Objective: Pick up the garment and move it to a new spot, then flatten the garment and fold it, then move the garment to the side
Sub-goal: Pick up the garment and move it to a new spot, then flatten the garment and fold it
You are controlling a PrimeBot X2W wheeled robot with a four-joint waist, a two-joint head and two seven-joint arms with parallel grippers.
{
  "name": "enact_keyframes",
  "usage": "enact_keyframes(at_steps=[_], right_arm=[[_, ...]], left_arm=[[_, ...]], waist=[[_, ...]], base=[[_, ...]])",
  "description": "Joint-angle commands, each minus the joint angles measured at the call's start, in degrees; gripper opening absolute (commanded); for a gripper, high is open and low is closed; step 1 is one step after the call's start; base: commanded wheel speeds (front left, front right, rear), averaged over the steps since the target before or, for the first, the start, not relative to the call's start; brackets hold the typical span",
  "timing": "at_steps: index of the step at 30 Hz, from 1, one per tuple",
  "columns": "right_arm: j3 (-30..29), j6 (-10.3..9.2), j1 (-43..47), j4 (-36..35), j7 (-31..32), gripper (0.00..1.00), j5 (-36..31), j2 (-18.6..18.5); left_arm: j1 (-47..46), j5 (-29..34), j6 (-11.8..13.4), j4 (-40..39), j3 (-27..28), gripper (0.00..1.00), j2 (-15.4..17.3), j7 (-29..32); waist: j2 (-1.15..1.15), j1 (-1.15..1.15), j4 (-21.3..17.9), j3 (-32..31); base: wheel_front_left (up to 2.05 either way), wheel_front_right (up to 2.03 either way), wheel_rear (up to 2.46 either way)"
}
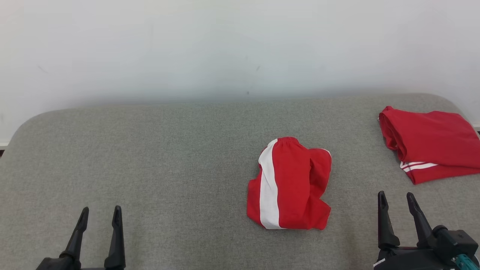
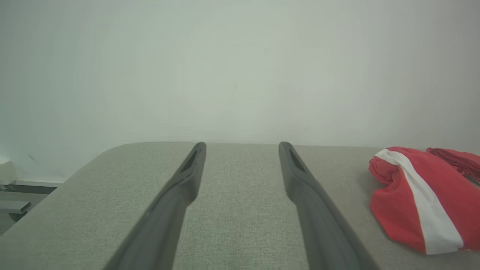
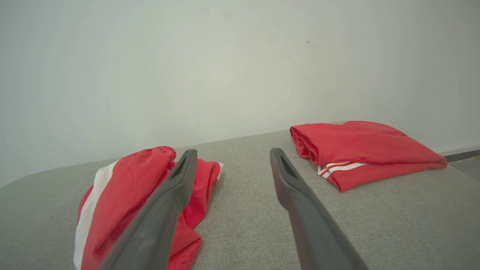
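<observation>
Garment (image 1: 288, 183), crumpled red-white, lies right of centre on grey desk (image 1: 150, 161), bare room leftward. Right wrist view shows layered edge of folded cloth (image 3: 367, 150) far right. Left gripper (image 1: 101, 209), right gripper (image 1: 395, 194): jaws wide, empty.

Here we go: the crumpled red cloth garment with a white band (image 1: 288, 183) lies on the grey round-cornered fabric-covered table (image 1: 150, 150), a little right of centre. Far right and further back on that table sits the folded red cloth garment with thin white stripes (image 1: 431, 146), well apart from the first. The left gripper (image 1: 101, 208) is at the near left, well away from both. The right gripper (image 1: 395, 194) is at the near right, beside the crumpled one and in front of the folded one. A pale plain wall (image 1: 225, 48) stands behind the table.
</observation>
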Motion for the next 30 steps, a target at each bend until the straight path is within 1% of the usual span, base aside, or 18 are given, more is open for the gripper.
enact_keyframes(at_steps=[1, 8, 15, 30], right_arm=[[0.19, -0.15, 0.73, -0.25, 0.28, 1.00, 0.57, 0.01], [1.43, -0.15, 1.61, -0.20, 0.50, 1.00, 1.06, 0.00], [2.58, -0.15, 2.06, 0.64, 0.22, 1.00, 1.51, 0.00], [3.16, -0.15, 1.52, 1.34, 0.05, 1.00, 1.54, 0.00]], left_arm=[[0.88, 0.55, -0.51, -0.19, 0.50, 1.00, -0.69, -0.16], [2.45, 2.08, -2.68, 0.56, 2.28, 1.00, -2.40, -0.16], [2.90, 3.37, -3.73, 1.69, 3.12, 1.00, -3.70, -0.16], [2.84, 4.29, -4.09, 2.37, 4.32, 1.00, -4.75, -0.17]], waist=[[0.00, 0.01, 0.11, 0.07], [0.00, 0.01, -0.10, 0.40], [0.00, 0.01, -0.24, 0.74], [0.00, 0.01, -0.09, 0.56]], base=[[0.00, 0.00, 0.00], [0.00, 0.00, 0.00], [0.00, 0.00, 0.00], [0.00, 0.00, 0.00]])
